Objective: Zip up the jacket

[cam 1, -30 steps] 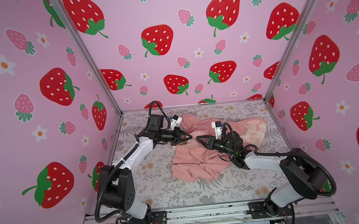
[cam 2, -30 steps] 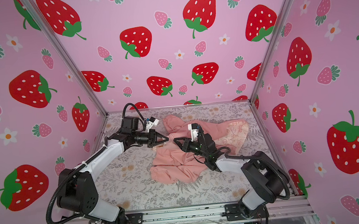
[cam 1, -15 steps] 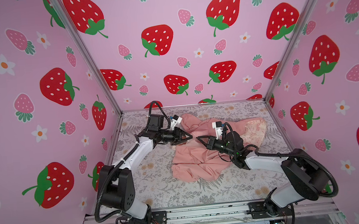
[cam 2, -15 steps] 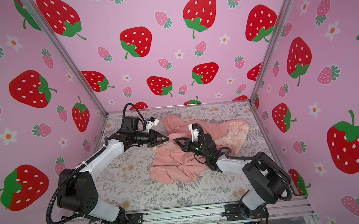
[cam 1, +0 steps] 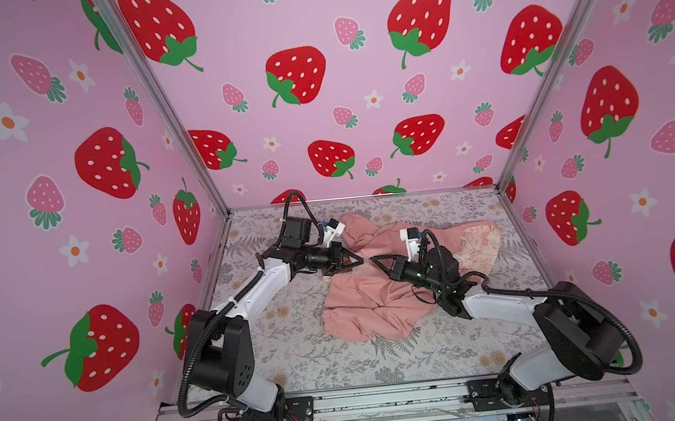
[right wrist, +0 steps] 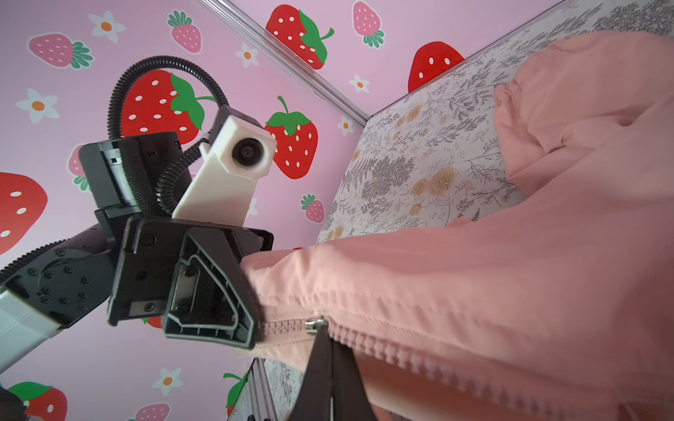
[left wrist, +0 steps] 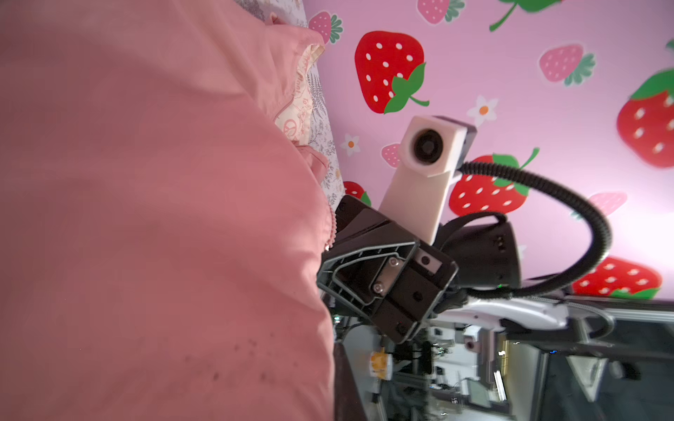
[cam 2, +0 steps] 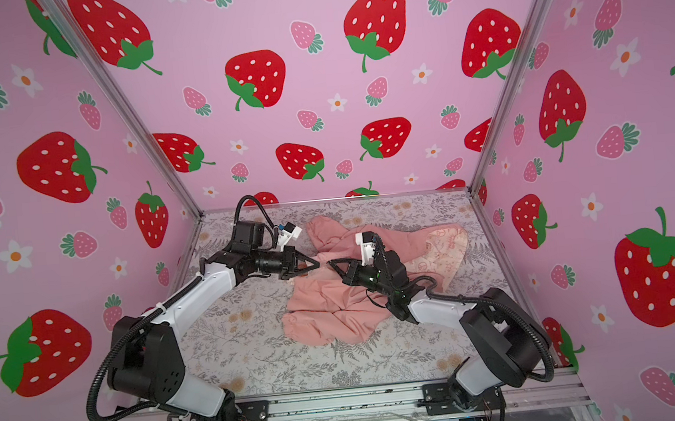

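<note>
The salmon-pink jacket (cam 1: 371,300) lies crumpled mid-table in both top views, its cream patterned lining (cam 1: 478,241) showing at the right. My left gripper (cam 1: 358,261) and right gripper (cam 1: 375,259) meet tip to tip over its upper edge. In the right wrist view my right gripper (right wrist: 321,337) is shut on the metal zipper pull (right wrist: 314,323). The left gripper (right wrist: 251,320) is shut on the jacket (right wrist: 474,277) just beside it. A short run of joined zipper (right wrist: 288,326) spans between them, and open teeth (right wrist: 419,359) trail away. In the left wrist view pink fabric (left wrist: 146,218) hides my left fingertips.
The floral table cover (cam 1: 298,348) is walled on three sides by strawberry-print panels (cam 1: 359,93). Both arm bases sit on the metal rail (cam 1: 385,399) at the front edge. A jacket sleeve (cam 1: 351,225) reaches toward the back wall.
Both arms stay almost where they were. The right gripper's jaws have narrowed to shut at the zipper; the jacket has barely shifted.
</note>
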Action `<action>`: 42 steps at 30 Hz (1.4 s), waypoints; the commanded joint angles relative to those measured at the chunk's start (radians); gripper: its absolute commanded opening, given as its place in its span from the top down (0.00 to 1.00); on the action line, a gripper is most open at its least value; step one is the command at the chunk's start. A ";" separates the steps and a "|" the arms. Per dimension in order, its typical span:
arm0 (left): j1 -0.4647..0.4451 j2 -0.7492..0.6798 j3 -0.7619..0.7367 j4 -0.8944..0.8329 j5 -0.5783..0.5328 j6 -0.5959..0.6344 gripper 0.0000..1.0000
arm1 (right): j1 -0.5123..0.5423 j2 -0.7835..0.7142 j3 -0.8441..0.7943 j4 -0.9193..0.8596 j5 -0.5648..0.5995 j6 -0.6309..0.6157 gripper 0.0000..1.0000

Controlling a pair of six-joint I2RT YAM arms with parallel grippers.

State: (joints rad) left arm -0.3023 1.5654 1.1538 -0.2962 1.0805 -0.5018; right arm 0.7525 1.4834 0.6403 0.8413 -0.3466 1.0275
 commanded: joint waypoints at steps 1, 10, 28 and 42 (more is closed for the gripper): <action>-0.006 -0.004 0.011 -0.013 0.006 0.018 1.00 | -0.005 -0.038 0.018 -0.019 0.018 -0.008 1.00; 0.017 -0.031 0.035 -0.061 -0.048 0.038 1.00 | -0.040 -0.104 0.031 -0.227 0.092 -0.080 1.00; 0.070 -0.062 0.063 -0.125 -0.217 0.046 1.00 | -0.076 -0.114 0.079 -0.344 0.115 -0.141 1.00; 0.089 -0.084 0.102 -0.207 -0.382 0.082 1.00 | -0.088 -0.138 0.122 -0.493 0.188 -0.228 1.00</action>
State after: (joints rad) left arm -0.2287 1.5127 1.2095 -0.4690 0.7654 -0.4465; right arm 0.6800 1.3727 0.7364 0.4107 -0.2203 0.8360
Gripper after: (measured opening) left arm 0.059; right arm 0.046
